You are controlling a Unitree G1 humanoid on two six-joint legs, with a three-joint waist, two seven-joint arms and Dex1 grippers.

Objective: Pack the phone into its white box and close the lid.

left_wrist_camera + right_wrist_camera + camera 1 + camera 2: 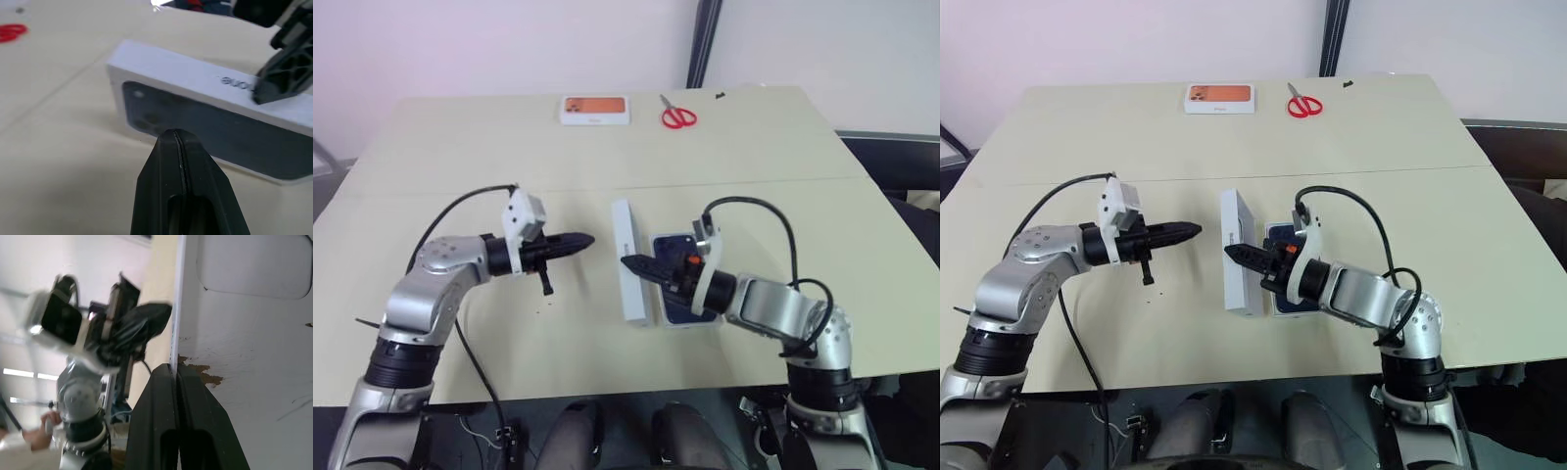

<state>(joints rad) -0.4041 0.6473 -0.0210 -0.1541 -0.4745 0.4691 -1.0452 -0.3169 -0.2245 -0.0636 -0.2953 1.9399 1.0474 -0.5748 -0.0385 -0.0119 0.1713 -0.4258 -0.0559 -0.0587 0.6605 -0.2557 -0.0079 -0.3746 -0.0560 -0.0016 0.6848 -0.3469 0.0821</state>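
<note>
Currently the lid (630, 262) stands on edge on the counter (754, 166); both grippers, left (585, 240) and right (628, 262), have jaws closed, the left empty, the right pinching the lid's wall.

White lid (628, 262) standing on its long edge mid-table, printed phone face leftward, white box (672, 284) flat just beside it

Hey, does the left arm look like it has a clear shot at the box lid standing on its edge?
Probably yes. The left gripper is shut and points straight at the lid across bare table. The right gripper sits at the lid's far side.
</note>
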